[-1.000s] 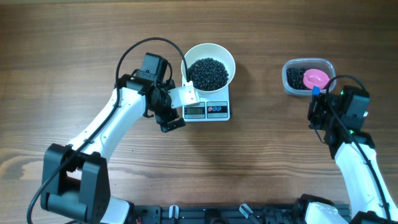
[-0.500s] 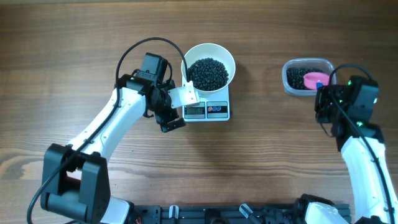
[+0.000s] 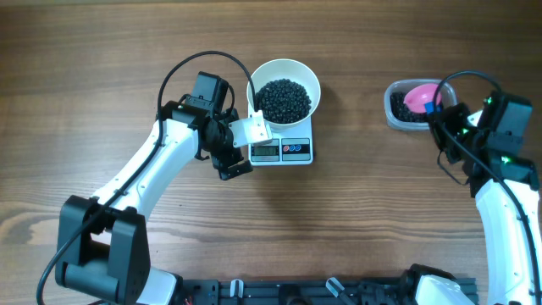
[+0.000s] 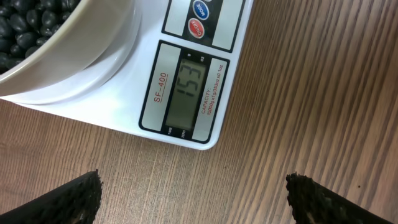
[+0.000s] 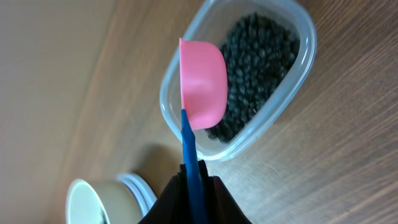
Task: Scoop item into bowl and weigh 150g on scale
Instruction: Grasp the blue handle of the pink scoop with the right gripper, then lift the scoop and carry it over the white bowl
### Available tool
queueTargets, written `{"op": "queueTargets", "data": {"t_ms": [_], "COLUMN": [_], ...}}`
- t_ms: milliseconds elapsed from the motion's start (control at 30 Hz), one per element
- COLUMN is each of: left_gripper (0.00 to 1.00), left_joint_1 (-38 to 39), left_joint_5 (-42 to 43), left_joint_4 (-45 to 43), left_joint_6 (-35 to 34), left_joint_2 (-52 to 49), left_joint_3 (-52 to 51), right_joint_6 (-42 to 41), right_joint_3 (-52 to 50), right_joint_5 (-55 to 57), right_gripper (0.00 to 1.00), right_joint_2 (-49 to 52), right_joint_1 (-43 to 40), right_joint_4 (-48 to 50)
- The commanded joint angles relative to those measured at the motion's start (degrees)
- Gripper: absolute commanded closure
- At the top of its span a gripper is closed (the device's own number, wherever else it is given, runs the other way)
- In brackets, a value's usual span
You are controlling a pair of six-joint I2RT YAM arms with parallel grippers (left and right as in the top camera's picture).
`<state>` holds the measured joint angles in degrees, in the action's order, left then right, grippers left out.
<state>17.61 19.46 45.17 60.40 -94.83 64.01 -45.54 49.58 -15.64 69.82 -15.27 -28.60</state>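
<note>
Brown wooden table (image 3: 85,51). The right gripper (image 5: 194,190) is clamped on the pink scoop (image 5: 204,84) by its blue handle, whose long axis runs from the claw out over the clear tub (image 5: 273,121). The white bowl (image 3: 313,81) of black beans (image 3: 284,99) sits on the scale (image 3: 298,151), well to the right gripper's left (display reads 153). The left gripper (image 3: 240,148) is nearer, spread wide and empty.
</note>
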Motion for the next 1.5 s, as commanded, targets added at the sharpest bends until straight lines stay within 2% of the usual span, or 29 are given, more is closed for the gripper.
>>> {"op": "queueTargets", "data": {"t_ms": [0,300,433,567,667,767,900,1000,1167,1267,1367,1467], "left_gripper": [0.0,0.0,0.0,0.0,0.0,0.0,0.0,0.0,0.0,0.0,0.0,0.0], "left_joint_1": [0.17,0.17,0.17,0.17,0.17,0.17,0.17,0.17,0.17,0.17,0.17,0.17], "left_joint_5": [1.07,1.07,1.07,1.07,1.07,1.07,1.07,1.07,1.07,1.07,1.07,1.07], "left_joint_4": [0.04,0.02,0.02,0.04,0.04,0.04,0.02,0.04,0.02,0.02,0.04,0.04], "left_joint_6": [0.9,0.9,0.9,0.9,0.9,0.9,0.9,0.9,0.9,0.9,0.9,0.9], "left_joint_2": [-0.59,-0.59,-0.59,-0.59,-0.59,-0.59,-0.59,-0.59,-0.59,-0.59,-0.59,-0.59], "left_joint_3": [-0.22,-0.22,-0.22,-0.22,-0.22,-0.22,-0.22,-0.22,-0.22,-0.22,-0.22,-0.22], "right_joint_6": [11.96,32.87,36.46,35.6,30.32,27.36,28.09,33.62,33.31,32.59,27.47,27.96], "right_joint_3": [3.06,17.79,22.56,23.89,23.89,23.89,23.89,23.89,23.87,23.85,23.87,23.93], "right_joint_5": [-2.21,5.4,3.96,-7.1,-17.66,-24.28,-25.22,-26.4,-26.38,-26.4,-26.4,-26.4], "right_gripper": [0.96,0.96,0.96,0.96,0.96,0.96,0.96,0.96,0.96,0.96,0.96,0.96], "right_joint_2": [-0.66,-0.66,-0.66,-0.63,1.4,5.55,12.9,18.99,26.14,26.47,26.45,26.45], "right_joint_1": [-0.24,-1.2,-2.45,-2.49,-2.14,0.39,7.45,13.68,20.22,20.33,18.62,16.74], "right_joint_4": [-2.62,-14.01,-14.08,-3.34,10.01,17.44,18.32,18.29,18.27,18.05,18.23,21.84]}}
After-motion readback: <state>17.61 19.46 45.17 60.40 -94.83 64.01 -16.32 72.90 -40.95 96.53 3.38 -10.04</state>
